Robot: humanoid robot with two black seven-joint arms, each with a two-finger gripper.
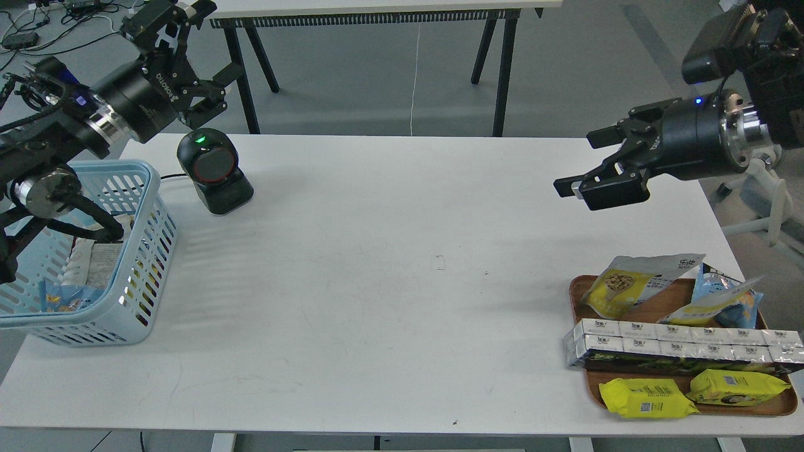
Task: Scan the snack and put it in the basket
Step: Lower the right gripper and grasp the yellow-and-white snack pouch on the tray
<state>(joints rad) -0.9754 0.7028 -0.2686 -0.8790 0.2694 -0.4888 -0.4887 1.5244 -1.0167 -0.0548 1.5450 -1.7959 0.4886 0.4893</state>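
The snack (631, 284), a white-and-yellow pouch printed with beige nuts, lies at the back left of the brown wooden tray (666, 309) at the table's front right. The light blue basket (146, 263) stands at the left edge of the table and holds a few packets. My left gripper (202, 51) is open and empty, raised behind the black barcode scanner (213, 171) and beyond the basket. My right gripper (581, 160) is open and empty, hovering high above the table, behind and left of the tray.
The tray also holds a blue-and-yellow bag (722, 298), a row of white cartons (678, 342) and two yellow flat packets (647, 398). The scanner shows a green light. A second table stands behind with dark legs (499, 75).
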